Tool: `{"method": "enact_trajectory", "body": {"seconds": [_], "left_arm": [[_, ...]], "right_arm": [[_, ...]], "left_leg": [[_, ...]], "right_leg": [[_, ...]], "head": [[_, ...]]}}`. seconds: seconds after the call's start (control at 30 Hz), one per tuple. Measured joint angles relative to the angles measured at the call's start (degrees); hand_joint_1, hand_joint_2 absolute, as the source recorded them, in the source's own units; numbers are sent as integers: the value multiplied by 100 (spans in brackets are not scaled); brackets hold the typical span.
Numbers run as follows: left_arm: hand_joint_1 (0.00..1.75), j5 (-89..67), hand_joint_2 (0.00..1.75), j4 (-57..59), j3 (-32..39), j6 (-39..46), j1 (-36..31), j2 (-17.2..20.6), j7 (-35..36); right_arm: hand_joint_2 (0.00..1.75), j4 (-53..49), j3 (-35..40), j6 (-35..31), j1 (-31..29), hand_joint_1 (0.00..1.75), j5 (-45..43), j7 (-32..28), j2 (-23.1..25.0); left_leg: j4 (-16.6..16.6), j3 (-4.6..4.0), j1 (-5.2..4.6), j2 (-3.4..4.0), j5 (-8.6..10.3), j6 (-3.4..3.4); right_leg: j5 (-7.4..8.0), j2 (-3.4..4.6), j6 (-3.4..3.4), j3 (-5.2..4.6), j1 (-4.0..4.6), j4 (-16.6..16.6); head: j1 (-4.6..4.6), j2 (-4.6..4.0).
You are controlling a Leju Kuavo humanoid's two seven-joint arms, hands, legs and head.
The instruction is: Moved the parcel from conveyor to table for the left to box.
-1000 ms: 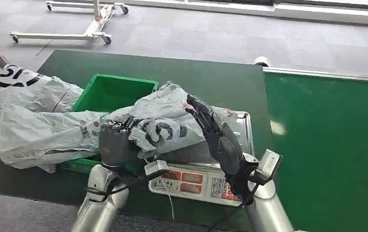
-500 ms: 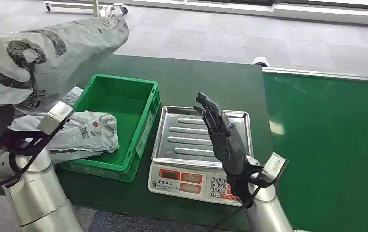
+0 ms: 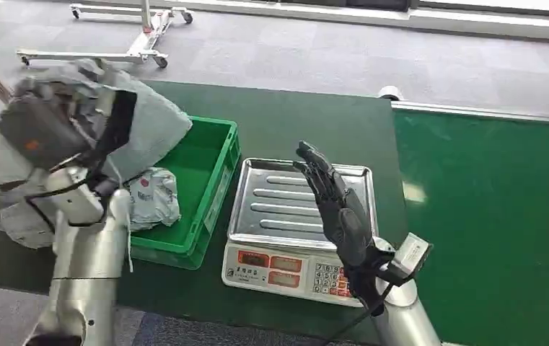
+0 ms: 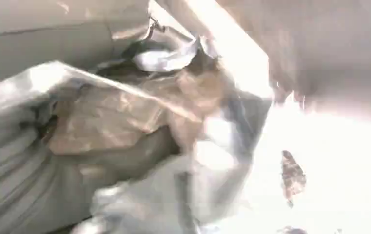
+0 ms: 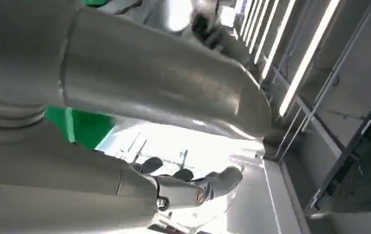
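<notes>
A crumpled grey plastic parcel (image 3: 154, 121) hangs in the air over the left side of the green box (image 3: 217, 189), and my left hand (image 3: 49, 131) grips it from the near side. The left wrist view is blurred and shows the parcel's wrinkled film (image 4: 125, 122) close up. Another grey parcel (image 3: 153, 197) lies inside the box. My right hand (image 3: 335, 203) stands open and upright above the bare steel tray (image 3: 275, 209) of the scale, holding nothing. Its dark fingers (image 5: 200, 187) show against bright light in the right wrist view.
The scale's keypad and red displays (image 3: 286, 268) face me at the table's front edge. More grey bags (image 3: 1, 213) lie on the table left of the box. The bright green conveyor (image 3: 488, 216) runs along the right. A wheeled white frame (image 3: 138, 47) stands on the floor behind.
My left hand lifted the parcel off the scale tray, swung it up and left, then brought it lower over the box's left side. The right hand stayed over the tray.
</notes>
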Motion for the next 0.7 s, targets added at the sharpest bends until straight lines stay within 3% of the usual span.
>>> {"method": "enact_trajectory", "body": {"seconds": [0.07,0.13,0.17,0.2,0.4,0.47,0.5,0.7], "left_arm": [[175,0,175,739,-564,-22,71,-6,-245],[175,0,175,1279,-843,41,64,27,-1413],[143,0,175,1521,-971,71,48,42,-1922],[0,0,175,1700,-1050,63,42,66,-2125],[0,22,175,2664,-1183,-504,-79,60,-2442],[0,159,175,2818,-1168,-650,-86,45,-2871],[0,278,0,2843,-1155,-694,-86,38,-3077],[0,2470,0,2020,-858,-868,242,-43,-4701]], "right_arm": [[0,-13,-2,71,-8,0,22,2,18],[0,-13,-17,99,-2,0,22,4,17],[0,-13,-30,112,-1,0,24,7,17],[0,-13,-46,121,-2,0,24,7,18],[0,-42,-70,189,-7,0,105,90,22],[0,-44,-105,206,-9,0,134,109,46],[0,-44,-116,221,-9,0,147,107,52],[0,-46,-203,237,35,0,212,136,90]], "left_leg": [[2,-9,-2,53,0,0],[4,-17,-10,88,-4,4],[4,-16,-11,88,-4,5],[4,-16,-12,86,-4,5],[-1,-15,-7,82,-2,4],[-1,-16,-6,81,1,3],[-1,-16,-6,76,3,4],[0,-20,-6,70,5,4]], "right_leg": [[31,48,1,-27,0,-1],[41,83,7,-48,-5,-2],[40,85,7,-48,-7,-2],[39,83,7,-49,-7,-3],[37,77,5,-49,-1,-2],[37,76,5,-47,0,-2],[37,71,5,-45,0,-2],[37,67,5,-44,-1,-2]], "head": [[2,0],[0,0],[0,0],[0,0],[0,0],[0,0],[0,0],[0,0]]}}
